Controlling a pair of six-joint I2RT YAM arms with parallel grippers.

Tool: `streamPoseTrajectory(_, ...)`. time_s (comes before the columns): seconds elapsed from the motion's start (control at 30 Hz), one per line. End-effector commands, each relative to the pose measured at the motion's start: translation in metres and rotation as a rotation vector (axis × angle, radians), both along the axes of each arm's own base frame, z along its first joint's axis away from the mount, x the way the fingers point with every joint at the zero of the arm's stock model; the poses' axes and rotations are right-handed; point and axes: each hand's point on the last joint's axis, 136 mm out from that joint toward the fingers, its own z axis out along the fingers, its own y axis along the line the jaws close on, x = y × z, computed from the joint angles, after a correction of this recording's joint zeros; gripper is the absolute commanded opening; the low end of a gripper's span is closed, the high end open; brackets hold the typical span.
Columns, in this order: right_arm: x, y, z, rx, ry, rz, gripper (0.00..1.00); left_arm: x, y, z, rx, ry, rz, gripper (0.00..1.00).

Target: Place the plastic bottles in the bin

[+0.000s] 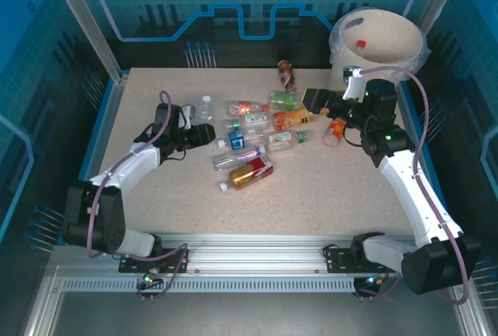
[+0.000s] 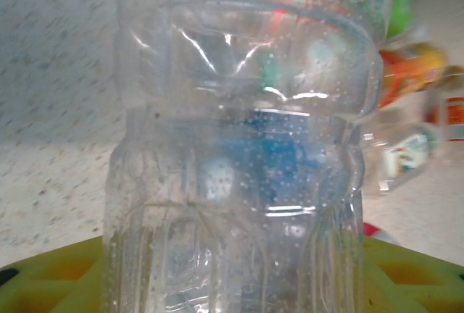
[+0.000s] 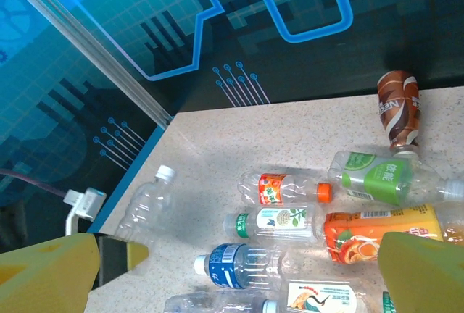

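My left gripper (image 1: 204, 128) is shut on the base end of a clear white-capped plastic bottle (image 1: 205, 108) at the left of the table. In the left wrist view that bottle (image 2: 239, 110) stands between the yellow fingers (image 2: 51, 280). In the right wrist view the same bottle (image 3: 148, 208) is held in my left gripper. Several more plastic bottles (image 1: 257, 138) lie in a cluster mid-table, with orange, green, blue and red labels. My right gripper (image 1: 317, 102) hangs open above the cluster's right end with nothing between its fingers (image 3: 424, 269). The cream bin (image 1: 401, 36) stands at the back right.
A brown bottle (image 1: 287, 75) lies near the table's back edge. An orange-labelled bottle (image 1: 335, 131) lies beside the right arm. A red-capped bottle (image 1: 360, 43) rests inside the bin. Blue walls and metal posts enclose the table.
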Motion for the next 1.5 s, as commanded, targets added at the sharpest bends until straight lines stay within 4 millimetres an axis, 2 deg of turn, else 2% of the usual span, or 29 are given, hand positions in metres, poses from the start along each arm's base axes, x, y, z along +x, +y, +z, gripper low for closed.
streamPoseTrajectory(0.0, -0.003, 0.014, 0.021, 0.023, -0.047, 0.058, 1.00, -0.004, -0.026, 0.040, -0.103, -0.111, -0.089, 0.49)
streamPoseTrajectory(0.1, -0.008, 0.027, 0.022, 0.020, -0.046, 0.124, 1.00, -0.013, -0.052, 0.067, -0.116, -0.180, -0.179, 0.49)
streamPoseTrajectory(0.27, -0.023, 0.058, 0.031, 0.013, -0.032, 0.264, 1.00, -0.033, -0.109, 0.121, -0.198, -0.309, -0.375, 0.49)
streamPoseTrajectory(0.37, -0.028, 0.073, 0.039, -0.008, -0.007, 0.289, 1.00, -0.045, -0.133, 0.152, -0.267, -0.379, -0.466, 0.48)
streamPoseTrajectory(0.53, -0.043, 0.101, 0.058, 0.005, -0.023, 0.413, 1.00, -0.058, -0.149, 0.188, -0.353, -0.472, -0.559, 0.49)
streamPoseTrajectory(0.67, -0.030, 0.103, 0.057, -0.014, 0.013, 0.302, 1.00, -0.067, -0.153, 0.208, -0.397, -0.540, -0.603, 0.49)
streamPoseTrajectory(0.73, -0.025, 0.105, 0.055, 0.000, 0.056, 0.271, 1.00, -0.071, -0.155, 0.216, -0.422, -0.568, -0.617, 0.49)
streamPoseTrajectory(0.83, -0.026, 0.123, 0.050, 0.032, 0.123, 0.319, 1.00, -0.075, -0.157, 0.225, -0.450, -0.606, -0.643, 0.49)
streamPoseTrajectory(0.97, -0.029, 0.152, 0.047, 0.049, 0.174, 0.421, 1.00, -0.076, -0.161, 0.229, -0.460, -0.623, -0.657, 0.49)
streamPoseTrajectory(1.1, -0.033, 0.174, 0.052, 0.127, 0.178, 0.538, 0.99, -0.075, -0.165, 0.228, -0.471, -0.611, -0.675, 0.49)
streamPoseTrajectory(1.47, -0.026, 0.174, 0.052, 0.139, 0.153, 0.508, 0.66, -0.071, -0.167, 0.215, -0.468, -0.575, -0.668, 0.50)
